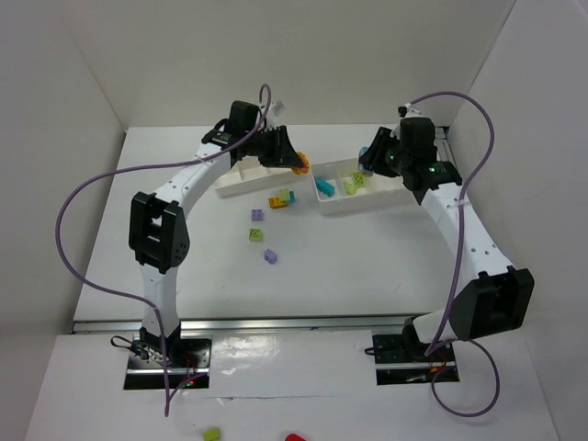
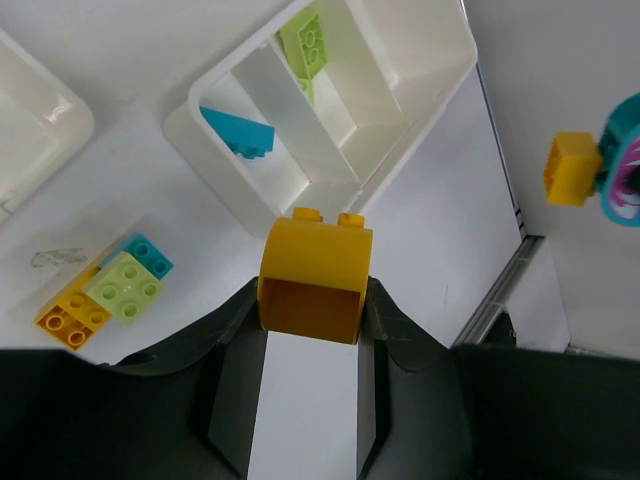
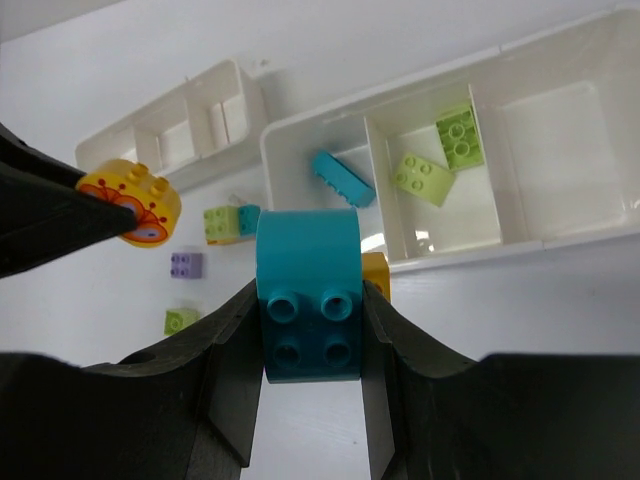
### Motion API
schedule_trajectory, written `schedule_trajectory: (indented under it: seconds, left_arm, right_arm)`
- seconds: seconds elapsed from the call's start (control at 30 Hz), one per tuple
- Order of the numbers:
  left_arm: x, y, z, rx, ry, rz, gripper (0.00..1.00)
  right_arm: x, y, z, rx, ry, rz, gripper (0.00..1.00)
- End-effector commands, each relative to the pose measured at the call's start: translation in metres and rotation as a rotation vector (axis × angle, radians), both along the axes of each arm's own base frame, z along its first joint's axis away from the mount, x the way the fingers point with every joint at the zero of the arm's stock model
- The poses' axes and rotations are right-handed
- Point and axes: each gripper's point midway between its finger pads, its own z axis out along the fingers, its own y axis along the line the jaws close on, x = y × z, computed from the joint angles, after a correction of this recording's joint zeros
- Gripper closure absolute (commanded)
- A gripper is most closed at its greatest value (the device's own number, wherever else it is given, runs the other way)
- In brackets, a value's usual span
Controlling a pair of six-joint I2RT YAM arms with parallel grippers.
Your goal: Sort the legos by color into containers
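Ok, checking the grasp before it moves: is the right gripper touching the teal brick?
Touching. Right wrist view: the right gripper clamps both sides of the teal brick, with no gap.

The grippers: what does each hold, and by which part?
Left gripper clamps a yellow arched brick by its two sides; right gripper clamps a teal arched brick likewise.

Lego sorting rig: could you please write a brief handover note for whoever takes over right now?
Left gripper: shut on a yellow arched lego brick, between the two trays.
Right gripper: shut on a teal arched lego brick, a small yellow brick showing behind it.
Done: right white three-compartment plastic tray has one teal brick in an end compartment, two lime bricks in the middle.
Left white tray: visible compartments look empty.
Left: held bricks, plus loose orange-lime-teal cluster, two pale purple bricks, one lime brick.
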Motion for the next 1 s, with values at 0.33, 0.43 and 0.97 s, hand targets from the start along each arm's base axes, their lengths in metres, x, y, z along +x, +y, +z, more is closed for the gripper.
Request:
schedule_trajectory:
  seconds: [0.33,0.43,0.97]
  left_arm:
    - [-0.021,0.050,0.037,-0.033,-0.046,0.049,1.00]
    - [-0.026,0.065,0.028,0.028,-0.028,0.091,1.00]
    - [-0.094,0.040,-0.123,0.223,0.266,-0.018,1.00]
  right_arm:
    - [-0.089,0.116,-0.088,0.011,0.239,0.488,1.00]
    - [-0.088,0.128,-0.102,0.012,0.275,0.523,1.00]
    - [-0.066,0.113,-0.117,-0.015,0.311,0.371,1.00]
